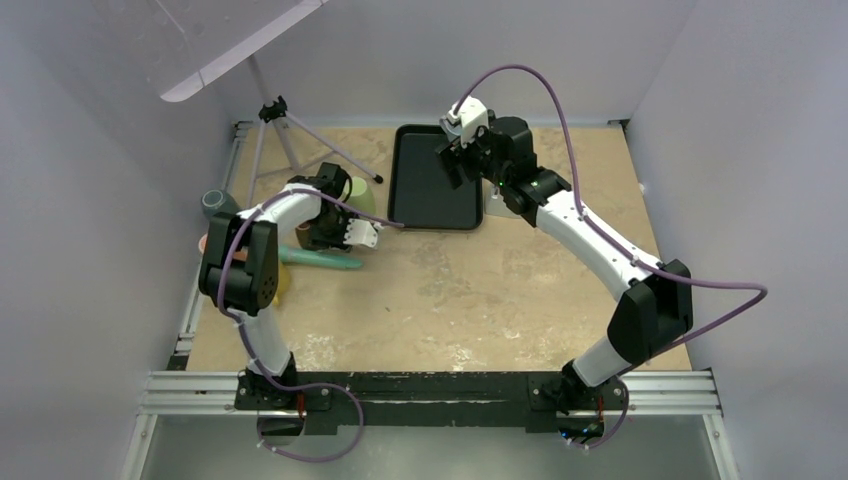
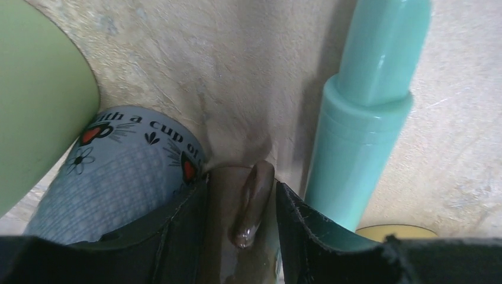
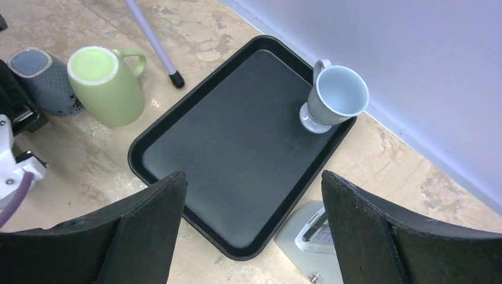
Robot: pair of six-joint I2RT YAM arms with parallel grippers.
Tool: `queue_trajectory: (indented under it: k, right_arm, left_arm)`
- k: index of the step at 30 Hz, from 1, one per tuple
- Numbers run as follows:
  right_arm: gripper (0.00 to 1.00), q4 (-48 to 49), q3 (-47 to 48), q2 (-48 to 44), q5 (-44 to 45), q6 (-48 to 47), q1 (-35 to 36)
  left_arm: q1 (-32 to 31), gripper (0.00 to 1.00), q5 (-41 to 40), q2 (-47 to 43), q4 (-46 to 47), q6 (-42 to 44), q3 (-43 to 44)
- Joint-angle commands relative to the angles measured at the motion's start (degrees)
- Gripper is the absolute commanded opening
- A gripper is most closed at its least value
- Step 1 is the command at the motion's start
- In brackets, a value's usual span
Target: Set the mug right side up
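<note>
- One grey-blue patterned ceramic mug [image 2: 118, 183] at the left side of the mottled beige counter [image 1: 470, 300], beneath the left wrist.
- Seemingly mouth-down: lettered band with red hearts at the end against the counter, flat pale-ringed end turned up toward the right wrist camera (foot ring rather than lip, by the look of it).
- Left gripper [image 2: 243, 184] partly closed, one black finger [image 2: 171, 236] on each side of a separate brown mug's glossy handle [image 2: 253, 201], with the handle filling only about half the gap.
- No firm pinch; gap still open beside the handle.
- Light green ceramic mug [image 3: 109, 94] just beside the grey-blue one, mouth-down, handle on the side facing the tray.
- Turquoise stepped plastic cylinder [image 2: 361, 130] lying flat on the counter on the other side of the left gripper, close to its finger.
- Right gripper [image 3: 253, 183] spread wide, holding nothing, hovering above the black rectangular plastic tray [image 3: 237, 154] at the back of the counter.
- Pale blue footed ceramic cup [image 3: 337, 97] upright in a wall-side corner of that tray, touched by neither finger.
- Lilac-legged tripod [image 1: 274, 108] standing at the back left, one black rubber foot on the counter between green mug and tray.
</note>
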Motion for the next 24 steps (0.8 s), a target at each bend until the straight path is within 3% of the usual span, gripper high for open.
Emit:
queue_trajectory:
  k: [1,4,6,8,9,14,19,24]
  right_arm:
    - [0.86,1.2,1.2,-1.9,0.8,0.1,0.0]
    - [0.86,0.9,1.9,-1.5,0.8,0.2,0.0]
    - [0.86,0.9,2.3,-1.3,0.8,0.4,0.0]
    - [0.86,0.8,2.6,-1.3,0.8,0.6,-0.1]
    - [0.86,0.4,2.8,-1.3,0.8,0.7,0.0]
    - [0.86,-1.6,3.0,-2.6,0.9,2.1,-0.1]
    - [0.88,-3.5,2.5,-5.7,1.2,7.1,0.0]
    - [0.92,-0.5,-2.7,-10.8,-1.9,11.5,0.0]
  left_arm:
    - [0.0,0.51,-4.3,1.1,4.6,1.5,-0.6]
    - [0.0,0.39,-3.5,1.7,4.8,0.3,-0.1]
    - [0.0,0.25,-3.3,2.3,3.4,-0.7,0.7]
    - [0.0,0.03,-3.2,2.3,1.0,-1.9,1.5]
    - [0.1,0.00,-3.0,1.8,0.4,-3.0,1.8]
    - [0.5,0.00,4.7,-1.7,-6.8,-14.5,8.4]
    - [1.7,0.00,22.1,-4.5,-15.2,-33.1,20.8]
    - [1.7,0.00,38.4,-6.6,-17.0,-50.3,26.6]
